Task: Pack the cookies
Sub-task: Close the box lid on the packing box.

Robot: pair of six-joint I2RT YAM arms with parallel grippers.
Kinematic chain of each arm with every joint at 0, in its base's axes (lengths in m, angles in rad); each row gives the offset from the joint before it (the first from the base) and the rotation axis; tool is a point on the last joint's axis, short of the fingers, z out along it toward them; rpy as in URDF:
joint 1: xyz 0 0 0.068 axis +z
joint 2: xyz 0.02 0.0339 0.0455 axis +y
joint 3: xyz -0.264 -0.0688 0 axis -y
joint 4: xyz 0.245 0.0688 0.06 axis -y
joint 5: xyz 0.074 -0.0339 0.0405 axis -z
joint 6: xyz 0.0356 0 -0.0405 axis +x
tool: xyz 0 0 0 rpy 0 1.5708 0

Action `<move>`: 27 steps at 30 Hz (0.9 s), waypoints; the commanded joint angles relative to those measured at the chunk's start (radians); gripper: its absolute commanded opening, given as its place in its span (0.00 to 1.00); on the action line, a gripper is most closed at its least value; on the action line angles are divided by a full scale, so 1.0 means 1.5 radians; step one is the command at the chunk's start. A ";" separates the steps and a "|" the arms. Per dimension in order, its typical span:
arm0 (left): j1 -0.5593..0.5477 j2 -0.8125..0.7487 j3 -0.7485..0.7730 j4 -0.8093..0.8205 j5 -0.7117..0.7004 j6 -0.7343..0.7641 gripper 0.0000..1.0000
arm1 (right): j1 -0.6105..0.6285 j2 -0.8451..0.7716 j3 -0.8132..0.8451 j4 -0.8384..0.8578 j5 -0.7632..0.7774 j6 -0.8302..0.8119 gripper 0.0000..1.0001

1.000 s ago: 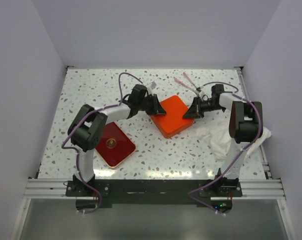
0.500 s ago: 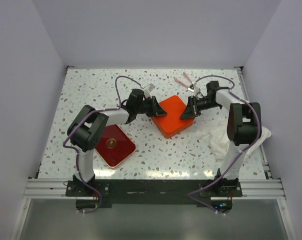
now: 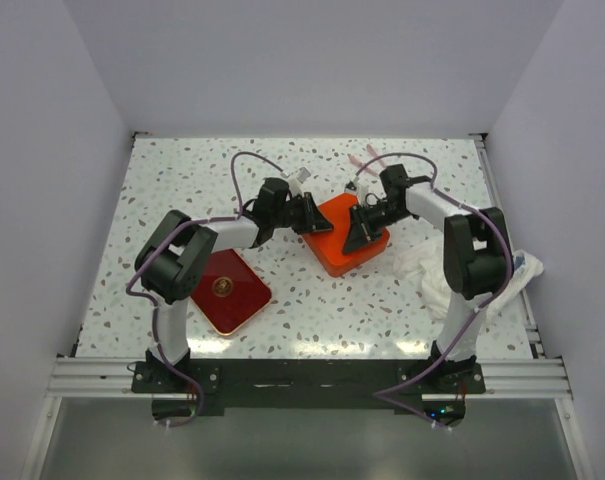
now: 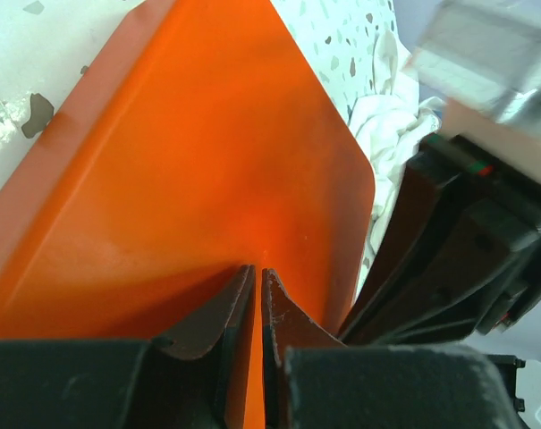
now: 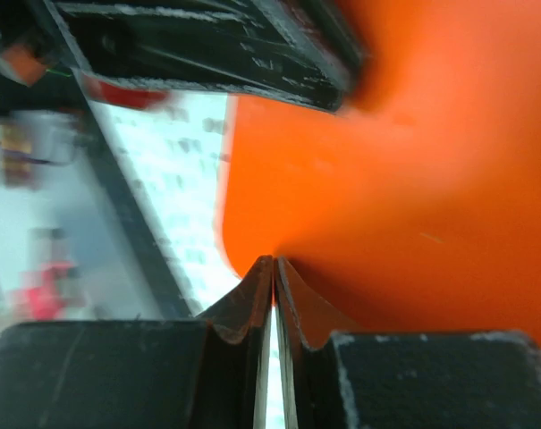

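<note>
Robot lab test cell. Plain white walls (image 3: 302, 60) box in speckled tabletop (image 3: 182, 180) on three sides. Left arm (image 3: 172, 262) and right arm (image 3: 474, 255), both robot arms, bolted side by side to bare aluminium rail (image 3: 92, 375) at near edge. Purple cables (image 3: 240, 170) loop loose along both.

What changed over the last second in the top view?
The right end effector swung left, from over the orange box's right corner to further in over its top, fingers nearly closed. Nothing was visibly grabbed or released. Unchanged: the left end effector at the box's left corner, the box itself, the red square lid and the white cloth.
</note>
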 commanded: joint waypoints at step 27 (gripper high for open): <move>-0.008 0.063 -0.047 -0.233 -0.055 0.055 0.15 | -0.104 0.250 0.243 0.091 0.192 0.286 0.12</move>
